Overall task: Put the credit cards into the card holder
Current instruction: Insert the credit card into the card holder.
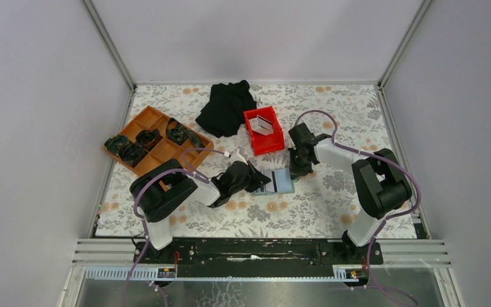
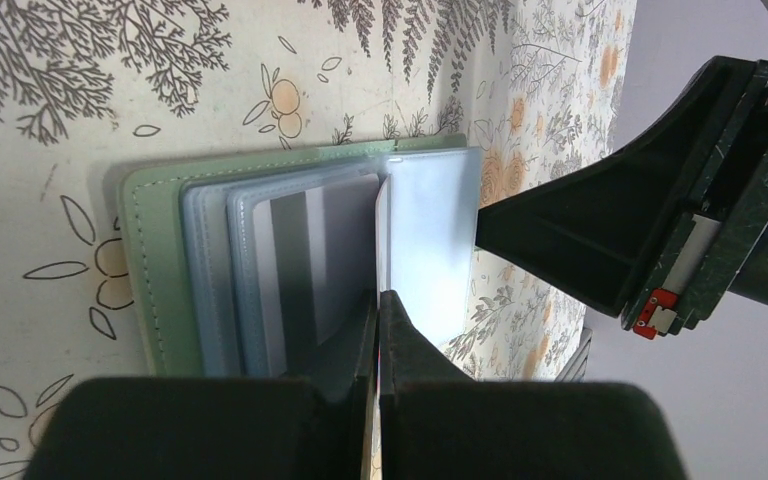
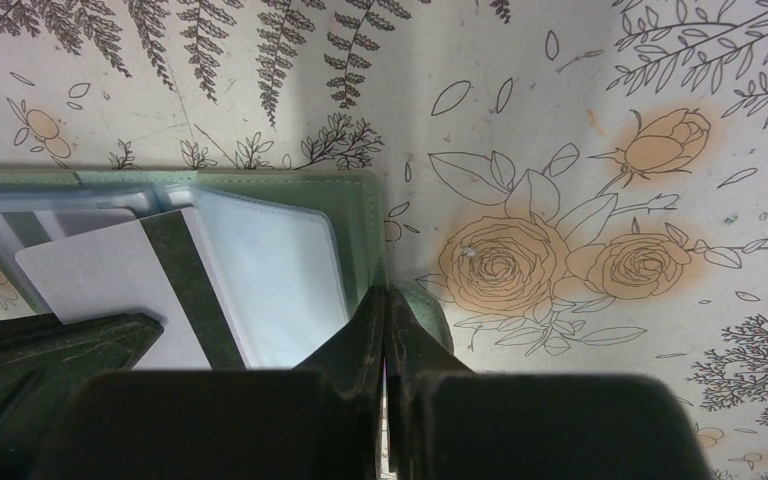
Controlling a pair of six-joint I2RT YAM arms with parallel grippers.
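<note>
Left gripper (image 2: pixel 378 300) pinches a white dark-striped card (image 3: pixel 100 275) just above the open grey-green folding holder (image 2: pixel 155 260). Right gripper (image 3: pixel 385 300), pressed together, meets that holder's edge at its tips.

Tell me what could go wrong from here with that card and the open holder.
1. The shut left jaws pinch the credit card by one end, tilted over the card holder; it may skid across the clear sleeve rather than enter a slot.
2. The shut right jaws seem to pin only the holder's outer edge; a push could shift it.
</note>
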